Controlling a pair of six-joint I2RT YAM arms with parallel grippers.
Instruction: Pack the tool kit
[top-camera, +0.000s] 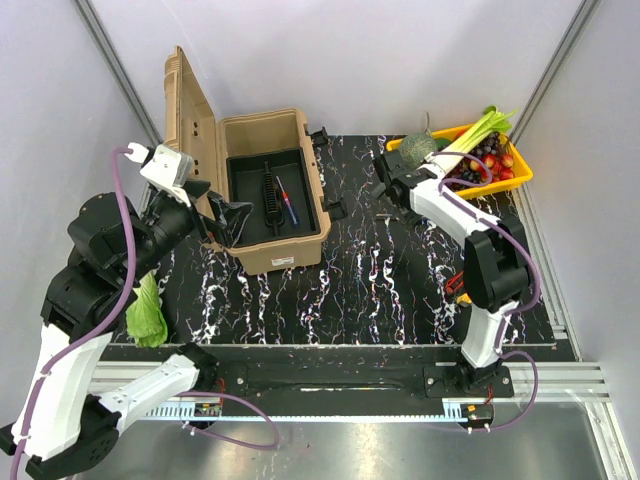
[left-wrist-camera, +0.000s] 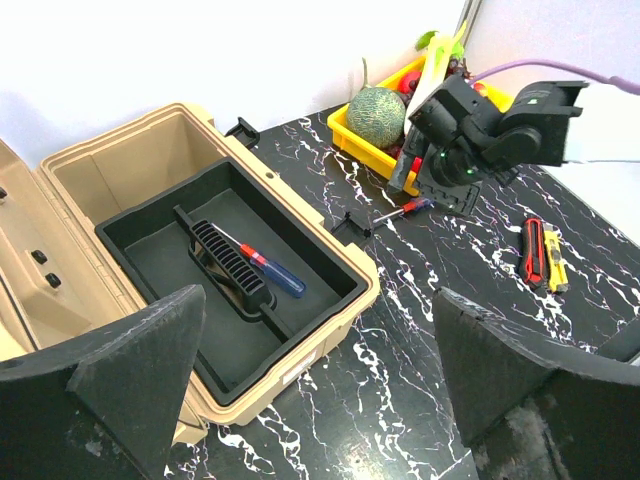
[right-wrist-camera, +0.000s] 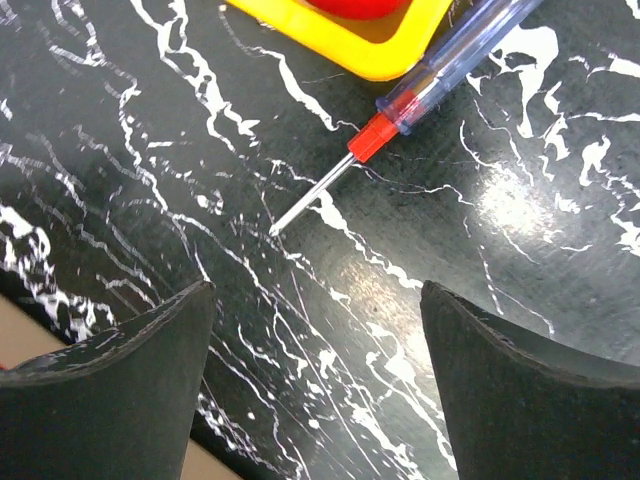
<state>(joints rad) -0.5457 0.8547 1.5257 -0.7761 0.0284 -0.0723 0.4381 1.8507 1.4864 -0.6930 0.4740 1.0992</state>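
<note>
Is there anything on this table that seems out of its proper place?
Yes. A green lettuce leaf lies alone at the near left edge of the table, far from the yellow tray that holds the other vegetables.

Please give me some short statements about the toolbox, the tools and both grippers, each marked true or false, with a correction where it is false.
1. The toolbox stands with its lid open. True.
2. A blue-handled screwdriver lies in the black inner tray. True.
3. The right gripper grips a screwdriver. False: its jaws are open, and the red-collared screwdriver lies on the table beside the yellow tray.
4. The yellow tray sits inside the toolbox. False: it stands on the table, apart from the toolbox.
5. The left gripper is open and empty. True.
</note>
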